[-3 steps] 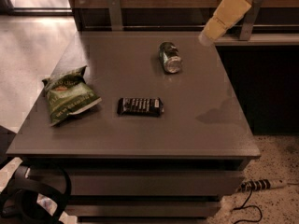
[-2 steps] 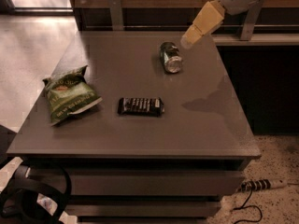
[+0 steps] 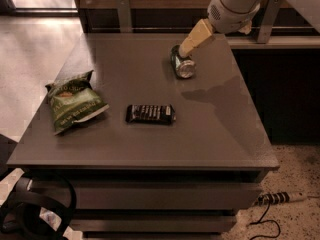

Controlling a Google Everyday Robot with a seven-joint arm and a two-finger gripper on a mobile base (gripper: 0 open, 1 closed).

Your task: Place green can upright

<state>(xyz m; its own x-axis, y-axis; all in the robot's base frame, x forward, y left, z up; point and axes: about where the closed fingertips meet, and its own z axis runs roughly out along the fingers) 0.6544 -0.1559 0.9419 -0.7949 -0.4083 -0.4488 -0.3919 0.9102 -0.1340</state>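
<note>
Green can (image 3: 183, 68) on its side, silver end forward, beneath the hand (image 3: 189, 46).

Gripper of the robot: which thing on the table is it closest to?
The green can, lying on its side right by the gripper. The green chip bag and the dark candy bar lie much farther off, toward the front.
</note>
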